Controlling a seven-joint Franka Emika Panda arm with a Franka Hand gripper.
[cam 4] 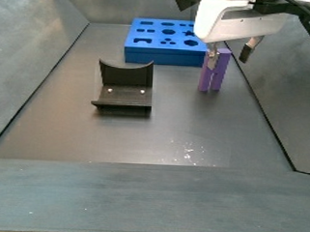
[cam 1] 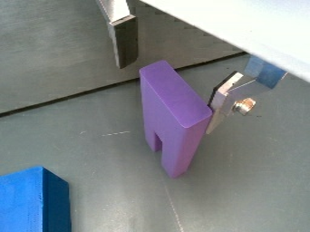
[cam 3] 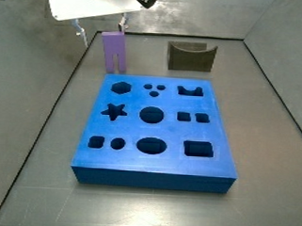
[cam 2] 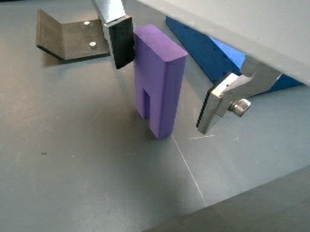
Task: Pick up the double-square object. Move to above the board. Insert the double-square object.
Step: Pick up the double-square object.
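A grey tray floor point(cam 4: 157, 128) with low grey walls surrounds my work. I reach down from above, wrist held roughly vertical, so that my gripper point(cam 2: 169, 77) hangs low over the floor with its two flat silver fingers pointing down.

Between those fingers stands the double-square object point(cam 2: 158, 80), a tall, slim light-purple prism block with a narrow slot cut up its side from the base. It stands upright on the floor. My jaws are spread wider than the block: in both wrist views one dark-padded finger point(cam 1: 123, 41) sits just beside one face, and the opposite finger point(cam 1: 227, 98) stands clear of the far face. I cannot tell whether the nearer pad touches, and I have no firm hold.

In a side view the block point(cam 3: 112, 52) stands directly under my gripper point(cam 3: 101, 30). The board point(cam 3: 153, 124), a large flat bright-blue slab with shaped cut-out holes, lies just beside the block. The fixture point(cam 4: 121, 87), a dark L-shaped bracket, stands well apart from my fingers.
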